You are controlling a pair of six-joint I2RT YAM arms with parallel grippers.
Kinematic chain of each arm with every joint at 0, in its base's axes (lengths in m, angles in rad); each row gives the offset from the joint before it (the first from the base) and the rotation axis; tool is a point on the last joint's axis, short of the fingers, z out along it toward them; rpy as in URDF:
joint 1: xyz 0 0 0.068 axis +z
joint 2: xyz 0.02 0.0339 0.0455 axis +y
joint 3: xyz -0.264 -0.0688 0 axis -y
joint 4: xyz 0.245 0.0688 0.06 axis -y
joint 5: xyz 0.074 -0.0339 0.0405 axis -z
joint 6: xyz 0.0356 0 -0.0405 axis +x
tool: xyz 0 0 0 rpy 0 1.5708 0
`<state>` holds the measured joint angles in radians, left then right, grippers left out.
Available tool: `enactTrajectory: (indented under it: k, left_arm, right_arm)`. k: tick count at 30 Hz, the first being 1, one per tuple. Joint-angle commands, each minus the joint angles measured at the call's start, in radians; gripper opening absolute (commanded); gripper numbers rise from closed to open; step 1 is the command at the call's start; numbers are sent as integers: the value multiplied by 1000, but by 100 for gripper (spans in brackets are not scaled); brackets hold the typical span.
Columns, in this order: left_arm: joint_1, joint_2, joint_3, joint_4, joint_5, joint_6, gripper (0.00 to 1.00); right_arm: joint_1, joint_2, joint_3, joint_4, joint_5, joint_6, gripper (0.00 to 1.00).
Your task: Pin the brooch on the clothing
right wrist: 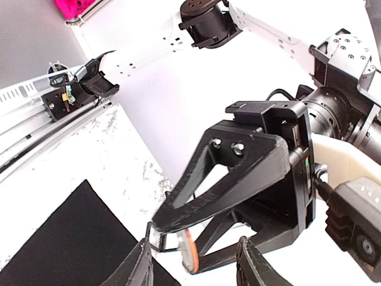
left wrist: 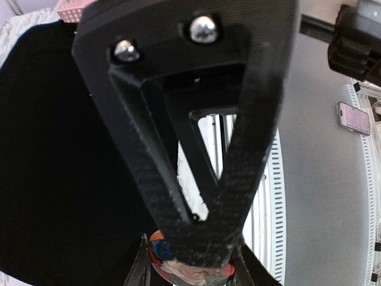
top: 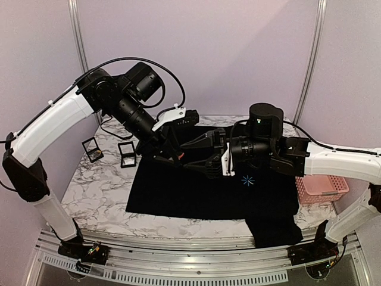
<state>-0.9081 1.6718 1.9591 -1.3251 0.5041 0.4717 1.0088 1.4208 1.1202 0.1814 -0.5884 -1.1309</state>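
No words or numbers are legible. The one sign is a light-blue starburst mark (top: pixel 247 180) on the black T-shirt (top: pixel 178 190). The brooch (left wrist: pixel 172 271) carries a coloured picture without readable lettering.

Top cam high/behind; wrist cams close, share brooch (left wrist: pixel 178 269).

T-shirt (top: pixel 196 190): 1 | brooch (right wrist: pixel 187 250): 1 | small clear boxes (top: pixel 92 149) (top: pixel 127 154): 2 | pink basket (top: pixel 321 187): 1 | robot arms (top: pixel 53 125) (top: pixel 339 158): 2

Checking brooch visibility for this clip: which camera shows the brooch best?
Left wrist view: the brooch shows its painted round face, though half covered. The right wrist view shows only its thin edge; the top view, a tiny red speck.
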Motion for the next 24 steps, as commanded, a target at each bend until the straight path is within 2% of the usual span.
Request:
enactTrajectory:
  k: [1,4,10,14,15,16,18,19,22,24]
  left_arm:
    - [-24,18,20,-80,20,15,23]
    - [-27,23,21,-83,30,20,22]
    - [-31,29,22,-88,39,26,22]
    - [-31,31,24,-92,41,28,22]
    - [-31,32,24,-93,39,29,24]
    - [-31,31,25,-94,36,29,37]
    - [-27,23,44,-95,14,26,80]
    - [-23,17,58,-97,-5,26,97]
    - [10,-13,108,-107,-87,45,100]
    - [46,-57,112,-98,-145,78,100]
  right_arm:
    - [1,35,41,-18,7,-31,42]
    - [1,55,56,-45,18,-51,34]
    - [1,63,67,-80,24,-59,0]
    - [1,61,75,-83,24,-30,0]
    - [1,58,77,-77,23,-16,0]
    - [1,54,81,-74,24,17,0]
    - [1,48,92,-72,47,89,0]
    - [1,47,93,-75,68,149,0]
    - [-11,35,92,-95,150,283,0]
    - [-44,20,84,-106,164,456,0]
